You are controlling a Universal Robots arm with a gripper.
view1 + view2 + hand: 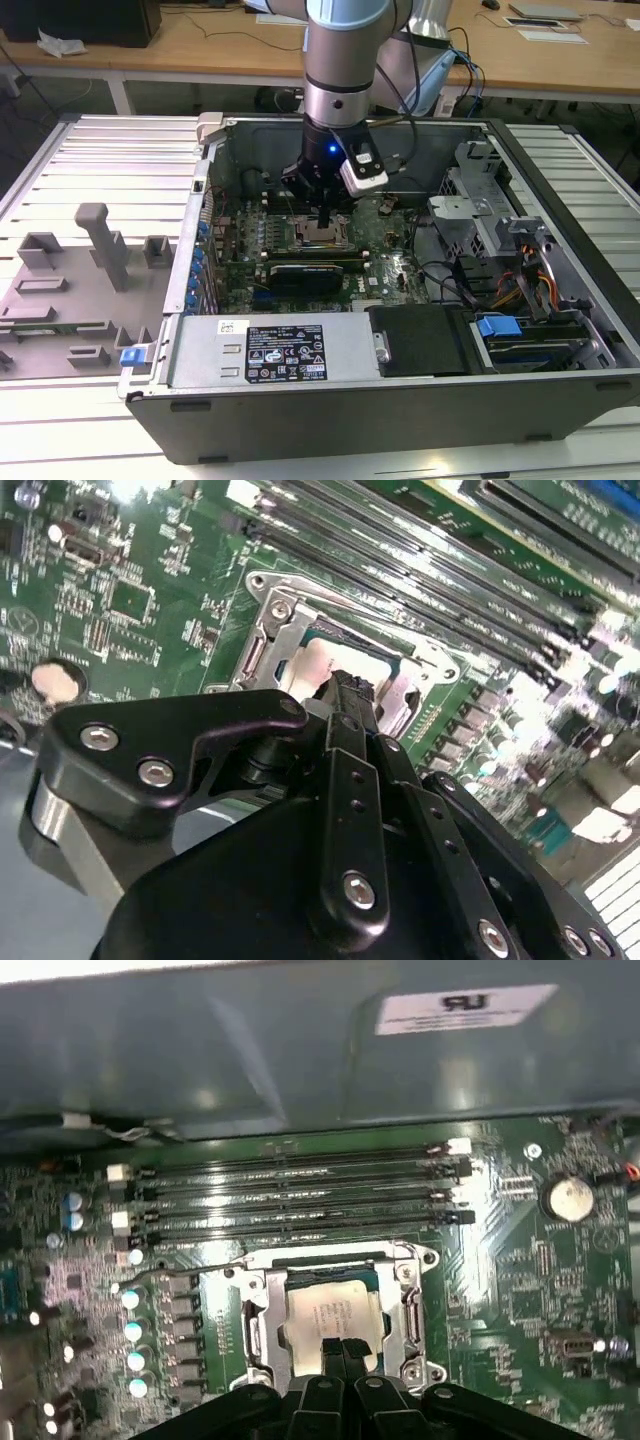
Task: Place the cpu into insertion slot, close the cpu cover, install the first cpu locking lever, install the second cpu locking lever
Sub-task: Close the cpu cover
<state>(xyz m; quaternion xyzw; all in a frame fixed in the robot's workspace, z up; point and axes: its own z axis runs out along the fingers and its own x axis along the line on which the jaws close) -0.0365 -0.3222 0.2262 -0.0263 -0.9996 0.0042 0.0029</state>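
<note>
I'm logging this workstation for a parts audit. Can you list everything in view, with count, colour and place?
computer case: one, dark grey, open, on the slatted table
motherboard: one, green, inside the case
cpu: one, silver-grey, sitting in the socket
cpu cover: one, grey metal frame, rimming the cpu
memory slots: about eight seen, black, alongside the socket
coin battery: one, silver, on the motherboard
finned card: one, black, beside the socket
fixtures: several, grey, on the table at the exterior view's left
arm: one, silver-grey, reaching down into the case
gripper: one, black, shut, tips over the cpu
</note>
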